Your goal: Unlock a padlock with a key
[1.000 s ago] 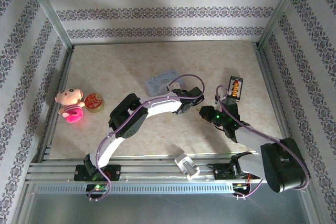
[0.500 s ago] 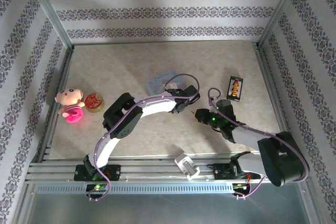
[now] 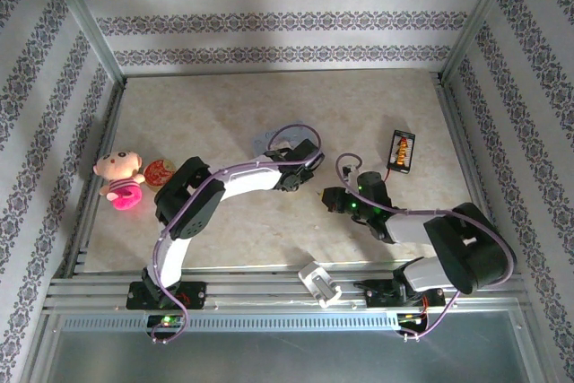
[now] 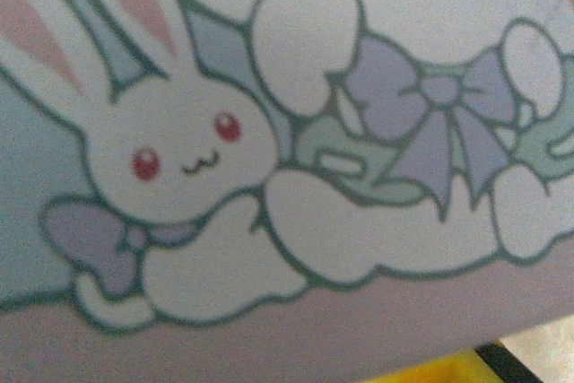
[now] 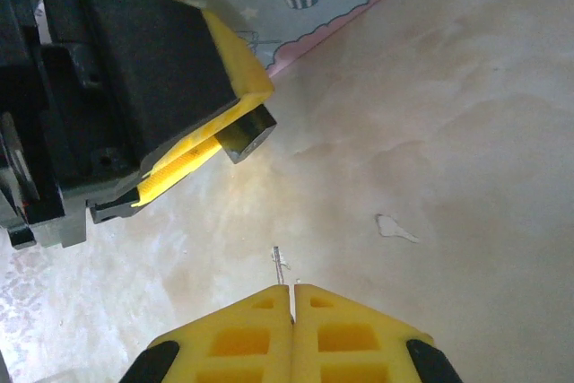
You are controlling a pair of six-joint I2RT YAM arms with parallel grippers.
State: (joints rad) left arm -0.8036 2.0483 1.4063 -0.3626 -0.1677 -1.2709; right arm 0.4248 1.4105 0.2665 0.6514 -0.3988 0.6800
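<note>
In the right wrist view my right gripper is shut on the key, whose thin silvery blade sticks out past the yellow fingertips just above the table. Up and to the left, my left gripper is shut on the padlock, a small black block poking out from between its yellow pads. The shackle is hidden. A gap of bare table separates key and padlock. From above, the left gripper and right gripper face each other mid-table.
The pale blue cartoon tin lies just behind the left gripper; its bunny print is close to the left wrist camera. A battery holder lies right. A plush toy and round tin sit left. A white boxy piece rests on the front rail.
Both arms have shifted left. The left gripper has turned almost on the spot, and the right gripper with the key has moved toward it, staying a short gap away.
</note>
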